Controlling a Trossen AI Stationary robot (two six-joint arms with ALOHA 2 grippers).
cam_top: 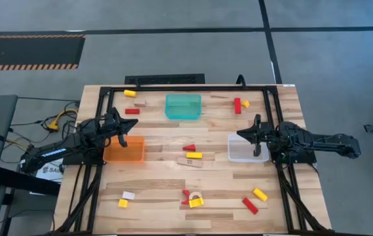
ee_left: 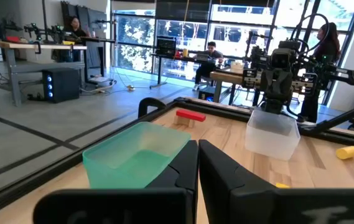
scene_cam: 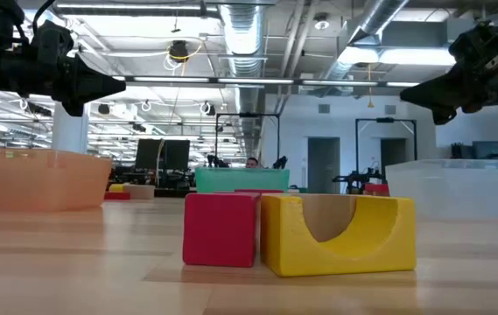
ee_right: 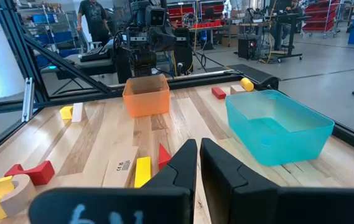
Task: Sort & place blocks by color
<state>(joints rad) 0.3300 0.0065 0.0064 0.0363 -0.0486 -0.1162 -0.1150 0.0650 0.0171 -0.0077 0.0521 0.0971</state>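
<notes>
Step in hand: nothing is being carried by either arm; by judgement a first block is being chosen, with sorting hardly begun.
Left gripper [cam_top: 122, 126]: it is being held above the orange bin [cam_top: 124, 150], fingers [ee_left: 180, 167] pressed together with only a thin slit between them, clamped on nothing.
Right gripper [cam_top: 252, 136]: it is being held over the clear bin [cam_top: 244, 148], fingers [ee_right: 183, 163] likewise drawn together and empty.
Blocks: they are being left scattered over the table [cam_top: 160, 180], none seen inside a bin.
Nearest to the right gripper: a red block [ee_right: 163, 154] and a small yellow block [ee_right: 142, 170] are lying off to one side of it, toward the back of the table.
Nearest to the left gripper: a small red block [cam_top: 132, 111] is lying just beyond it, toward the teal bin [cam_top: 183, 105].
Farther off: a red piece [scene_cam: 220, 228] touching a yellow arch [scene_cam: 337, 233], well away from both grippers.
Doing it well: the fingers are best being opened before descent, since shut fingers would only push a block aside.
Approach: one block should be taken from straight above, across its narrow sides.
Care: the red and yellow blocks there are lying close together, so the neighbour may be nudged.
Bin for each colour: it cannot be told.
</notes>
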